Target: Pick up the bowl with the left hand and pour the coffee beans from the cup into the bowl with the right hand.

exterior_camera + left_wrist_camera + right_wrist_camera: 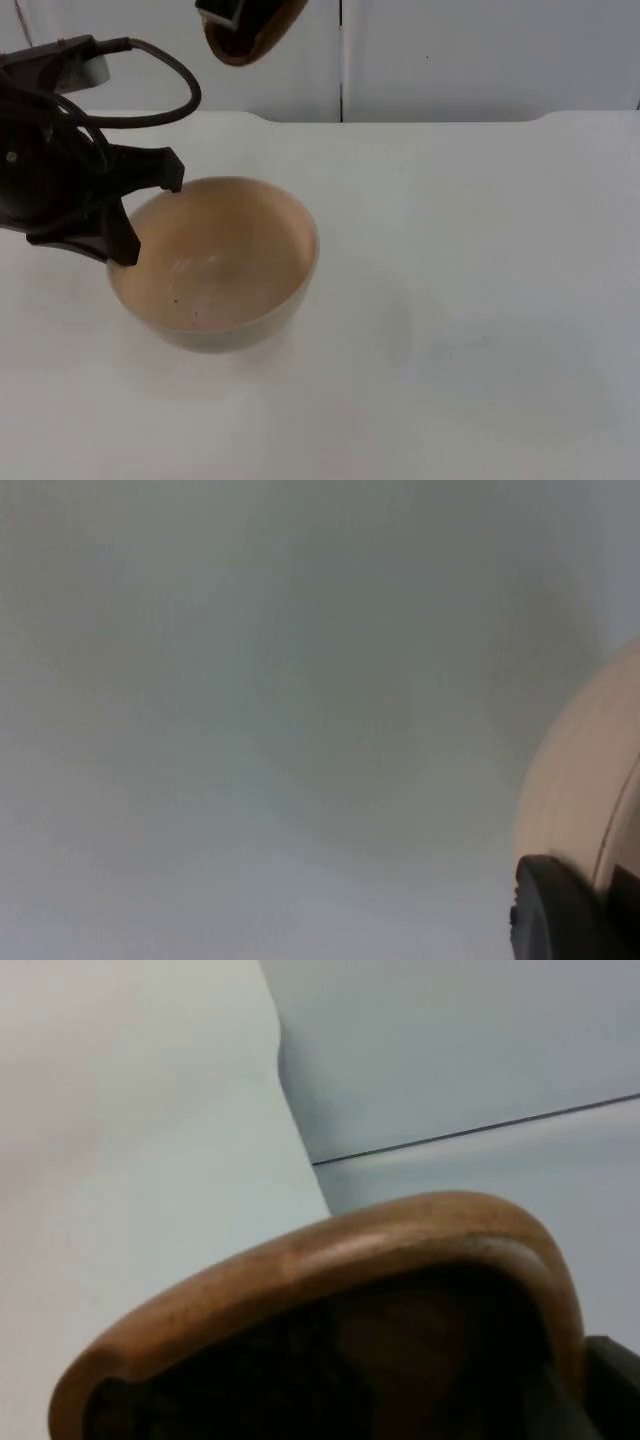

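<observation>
Two grippers, one beige bowl (215,265) above the white table (480,300).
Left gripper (150,215) grasps the near-empty bowl's rim (rigid, probably light, slippery); right gripper (232,15) clenches the wooden cup (250,35), raised behind the bowl.

Soft even light, faint shadow beside the bowl (215,262); both wrist views blurred.

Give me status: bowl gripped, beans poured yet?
Done: left gripper clamps the bowl by its rim. In hand: right gripper holds the wooden cup above and behind the bowl, dark contents inside. Left: the pour; the bowl looks nearly empty.
</observation>
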Controlling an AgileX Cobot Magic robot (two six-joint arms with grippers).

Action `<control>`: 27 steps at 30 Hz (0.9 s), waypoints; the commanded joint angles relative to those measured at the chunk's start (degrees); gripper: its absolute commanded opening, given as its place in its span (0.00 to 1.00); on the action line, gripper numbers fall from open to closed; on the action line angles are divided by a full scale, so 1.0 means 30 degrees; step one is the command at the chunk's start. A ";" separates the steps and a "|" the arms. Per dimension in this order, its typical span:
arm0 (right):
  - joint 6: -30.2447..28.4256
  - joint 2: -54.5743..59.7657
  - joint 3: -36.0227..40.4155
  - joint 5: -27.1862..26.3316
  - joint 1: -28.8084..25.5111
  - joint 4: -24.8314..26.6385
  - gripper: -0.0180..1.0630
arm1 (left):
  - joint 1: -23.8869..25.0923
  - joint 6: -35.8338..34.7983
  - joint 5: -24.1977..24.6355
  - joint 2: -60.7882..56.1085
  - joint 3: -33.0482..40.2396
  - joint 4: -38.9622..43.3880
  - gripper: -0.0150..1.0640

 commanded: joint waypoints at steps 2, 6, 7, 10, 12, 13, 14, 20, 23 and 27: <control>0.0144 -0.0324 0.0059 0.0165 0.0438 -0.1271 0.02 | 0.0066 -0.0028 -0.0070 -0.0154 -0.0007 -0.0283 0.01; 0.0325 -0.0324 0.0730 0.0201 0.0797 -0.2422 0.02 | 0.0066 -0.0028 -0.0070 -0.0154 -0.0007 -0.0283 0.01; 0.0435 -0.0324 0.0975 0.0201 0.0874 -0.2427 0.02 | 0.0066 -0.0028 -0.0070 -0.0154 -0.0007 -0.0319 0.01; 0.0861 -0.0324 0.1313 0.0053 0.0983 -0.2506 0.02 | 0.0066 -0.0028 -0.0070 -0.0154 -0.0007 -0.0355 0.01; 0.1390 -0.0324 0.1737 -0.0030 0.1278 -0.3676 0.02 | 0.0066 -0.0028 -0.0070 -0.0154 -0.0007 -0.0566 0.01; 0.1648 -0.0324 0.1953 -0.0030 0.1404 -0.4451 0.02 | 0.0066 -0.0028 -0.0070 -0.0154 -0.0007 -0.0604 0.01; 0.1648 -0.0324 0.1953 -0.0030 0.1404 -0.4451 0.02 | 0.0066 -0.0028 -0.0070 -0.0154 -0.0007 -0.0604 0.01; 0.2625 -0.0324 0.2422 -0.0065 0.1781 -0.5945 0.02 | 0.0066 -0.0028 -0.0070 -0.0154 -0.0007 -0.0693 0.01; 0.2808 -0.0324 0.2422 0.0024 0.1957 -0.6542 0.02 | 0.0066 -0.0028 -0.0070 -0.0154 -0.0007 -0.0739 0.01; 0.2946 -0.0324 0.2422 0.0156 0.2279 -0.7204 0.02 | 0.0066 -0.0028 -0.0070 -0.0154 -0.0007 -0.0773 0.01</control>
